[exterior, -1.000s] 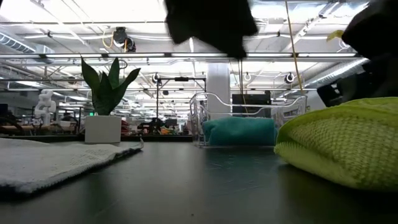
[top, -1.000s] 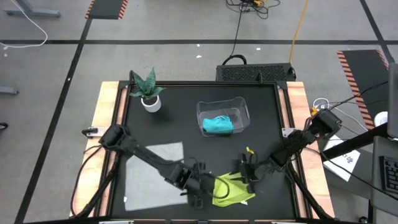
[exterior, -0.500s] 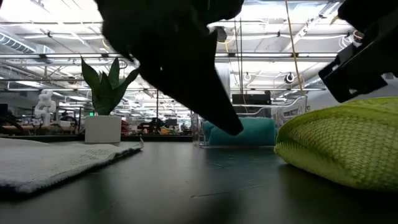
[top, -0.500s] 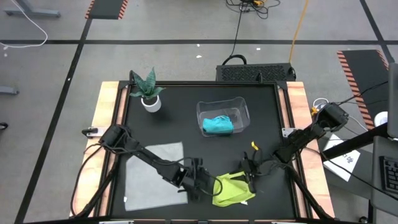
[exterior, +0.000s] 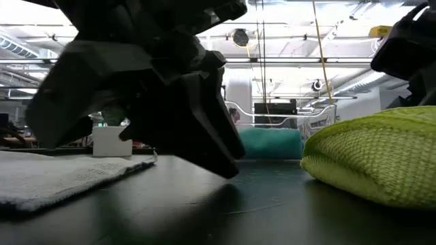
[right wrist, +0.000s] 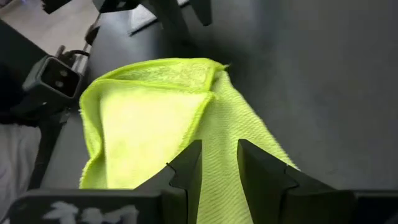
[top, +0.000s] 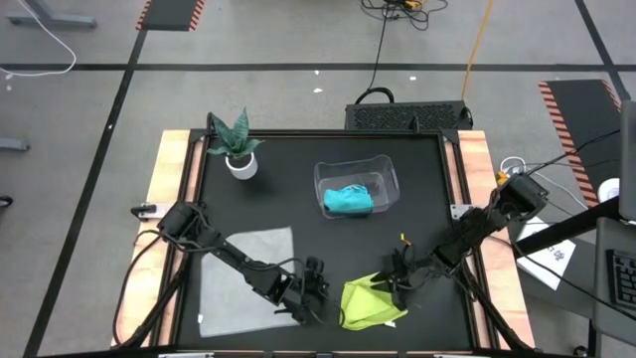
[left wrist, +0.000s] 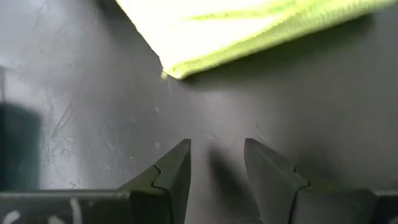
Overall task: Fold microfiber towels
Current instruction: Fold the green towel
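step: yellow-green towel (top: 372,302) at the table's front edge is half folded.
left claw (left wrist: 216,163): apart, empty, beside its corner.
right claw (right wrist: 219,163): apart, over it.
next: corner needs pinching.

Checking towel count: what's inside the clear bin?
The bin holds one bunched teal towel, lying toward its near side; the rest of the floor looks bare. Anything under that towel is covered, so it cannot be ruled out.
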Controlling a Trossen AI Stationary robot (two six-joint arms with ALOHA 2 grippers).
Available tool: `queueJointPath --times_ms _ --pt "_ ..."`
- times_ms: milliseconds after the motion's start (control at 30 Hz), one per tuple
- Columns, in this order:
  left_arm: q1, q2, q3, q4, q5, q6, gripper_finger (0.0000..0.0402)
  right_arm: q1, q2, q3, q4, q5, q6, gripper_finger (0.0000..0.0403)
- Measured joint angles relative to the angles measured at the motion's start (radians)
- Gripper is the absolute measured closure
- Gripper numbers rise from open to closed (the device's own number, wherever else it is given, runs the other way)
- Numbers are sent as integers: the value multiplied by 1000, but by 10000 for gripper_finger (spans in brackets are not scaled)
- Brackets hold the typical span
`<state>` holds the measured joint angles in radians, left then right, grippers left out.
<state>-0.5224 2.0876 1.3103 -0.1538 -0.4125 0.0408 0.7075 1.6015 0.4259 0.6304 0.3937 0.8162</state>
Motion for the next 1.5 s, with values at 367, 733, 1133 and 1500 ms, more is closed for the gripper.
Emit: queueJointPath --times_ms 367,733,1133,1500 --pt "11 0 -4 249 81 55 252 -27 49 1 -17 -3 97 310" --pt "11 0 -5 177 51 67 252 -36 78 2 17 -2 51 310" --pt "19 0 -4 223 106 70 252 -37 78 2 17 -3 32 310" --pt "24 0 -4 256 179 101 252 -45 78 1 16 -3 10 310"
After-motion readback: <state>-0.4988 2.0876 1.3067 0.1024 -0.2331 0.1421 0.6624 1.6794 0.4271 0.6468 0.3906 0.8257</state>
